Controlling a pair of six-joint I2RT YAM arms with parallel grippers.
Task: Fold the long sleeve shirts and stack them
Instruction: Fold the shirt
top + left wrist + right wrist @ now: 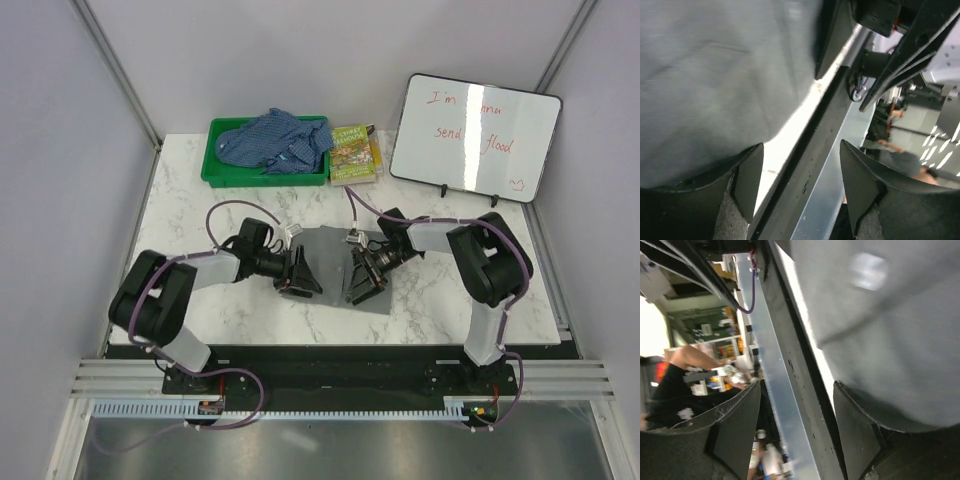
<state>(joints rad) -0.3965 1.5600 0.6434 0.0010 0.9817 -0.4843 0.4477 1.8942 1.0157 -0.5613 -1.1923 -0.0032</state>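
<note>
As they flank grey shirt [335,255], left gripper [801,145] and right gripper [797,385] gape wide, empty.

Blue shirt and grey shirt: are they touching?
Apart. The top view shows the blue shirt in the green bin and the grey shirt nearer the arms, with bare table between them.

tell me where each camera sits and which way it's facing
top external: above and behind the arms, looking down on the marble table; left arm, right arm, grey shirt between them, blue shirt in the green tray.
left wrist: on the left arm, facing the table's near edge; left claw open.
right wrist: on the right arm, facing likewise; right claw open.
shared: both wrist views show the grey shirt and the near rail.
</note>
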